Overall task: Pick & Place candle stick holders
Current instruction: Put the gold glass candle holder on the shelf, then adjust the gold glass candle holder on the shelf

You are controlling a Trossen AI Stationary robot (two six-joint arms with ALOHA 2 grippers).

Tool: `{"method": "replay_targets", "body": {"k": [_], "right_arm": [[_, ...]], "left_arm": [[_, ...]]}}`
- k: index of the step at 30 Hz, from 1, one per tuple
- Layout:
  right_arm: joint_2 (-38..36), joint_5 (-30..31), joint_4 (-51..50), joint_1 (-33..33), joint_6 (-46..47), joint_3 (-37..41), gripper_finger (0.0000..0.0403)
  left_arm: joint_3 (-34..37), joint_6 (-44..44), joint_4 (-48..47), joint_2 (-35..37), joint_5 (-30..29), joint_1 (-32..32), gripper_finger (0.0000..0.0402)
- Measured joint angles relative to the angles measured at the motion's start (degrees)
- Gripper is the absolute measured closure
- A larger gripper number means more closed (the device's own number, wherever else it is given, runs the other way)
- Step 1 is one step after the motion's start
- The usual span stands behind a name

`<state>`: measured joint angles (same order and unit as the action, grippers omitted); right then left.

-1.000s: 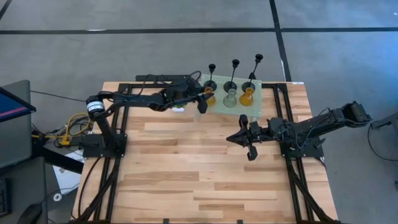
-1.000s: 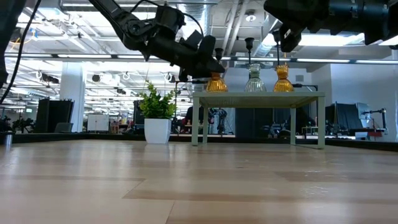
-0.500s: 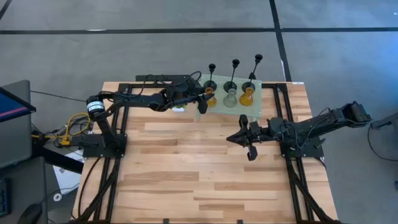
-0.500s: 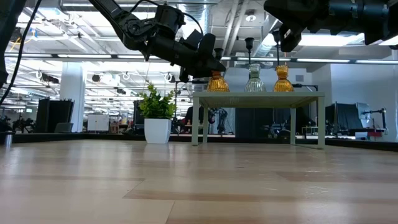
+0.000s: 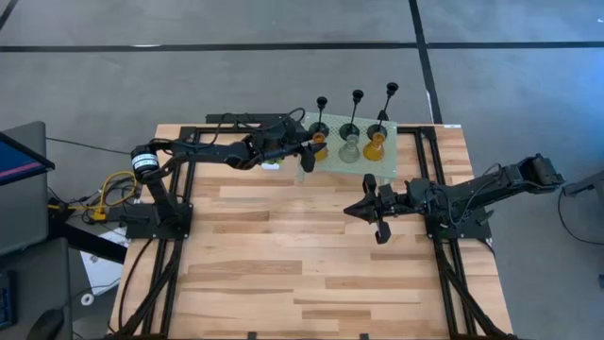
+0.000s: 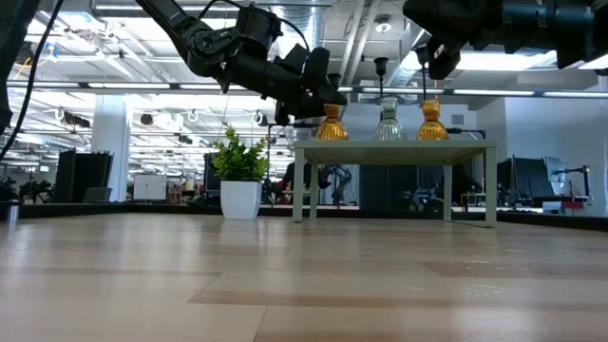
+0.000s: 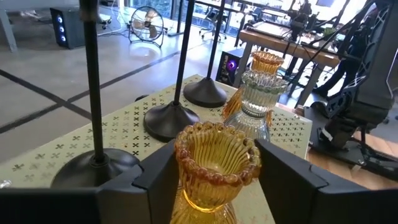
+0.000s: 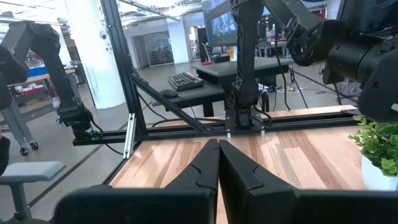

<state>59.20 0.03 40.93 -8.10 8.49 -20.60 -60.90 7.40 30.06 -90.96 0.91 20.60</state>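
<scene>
A pale green mesh stand (image 5: 392, 162) at the table's far edge carries three black thin-stemmed holders (image 5: 358, 95) in the back row. In front stand an amber glass holder (image 5: 376, 146), a clear glass holder (image 5: 349, 150) and a second amber holder (image 5: 319, 145). My left gripper (image 5: 310, 149) is open around that second amber holder (image 7: 214, 168) at the stand's left end. My right gripper (image 5: 349, 210) is shut and empty, in the air over the middle of the table. My left gripper has the amber holder's ribbed cup, just under its rim (image 7: 186, 155), between its two open fingers (image 7: 158, 180). The fingers come level from the table's left, one on each side of the cup. The holder stands upright (image 6: 330, 123). Its foot is on the stand.
A small green potted plant (image 6: 239, 176) stands on the table left of the stand, under my left arm. The black holders' stems (image 7: 92, 74) rise close behind the left amber holder. The clear holder (image 7: 258, 99) is right beside it. Bare wood lies toward the near edge (image 5: 283, 274).
In the low view the left amber holder has stayed on the stand, still upright, while my left gripper has opened a little. The other holders and my right arm have kept still.
</scene>
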Motion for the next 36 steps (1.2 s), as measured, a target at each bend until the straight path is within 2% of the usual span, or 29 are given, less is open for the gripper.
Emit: {"method": "replay_targets", "body": {"k": [15,21,25,28,32,36], "right_arm": [[0.0,0.0,-0.2,0.0,0.0,0.0,0.0403],[-0.3,0.0,-0.6,0.0,0.1,0.0,0.0403],[-4.1,0.6,-4.1,-0.3,0.5,0.0,0.0403],[-8.7,6.9,-11.1,-1.8,2.2,0.0,0.0403],[-14.7,22.6,-20.4,-5.9,2.6,0.0,0.0403],[-17.9,35.7,-23.2,-10.8,3.6,0.0,0.0403]], "left_arm": [[0.1,1.0,0.9,2.0,0.3,0.0,0.0192],[0.0,0.9,0.1,6.3,5.5,0.0,0.0192],[0.0,0.3,-6.3,10.4,8.3,0.0,0.0192],[0.0,-1.0,-11.6,13.3,8.3,0.0,0.0199],[0.0,-1.1,-16.6,15.9,8.3,0.0,0.0225],[0.0,-1.1,-20.7,16.1,8.3,-0.3,0.0264]]}}
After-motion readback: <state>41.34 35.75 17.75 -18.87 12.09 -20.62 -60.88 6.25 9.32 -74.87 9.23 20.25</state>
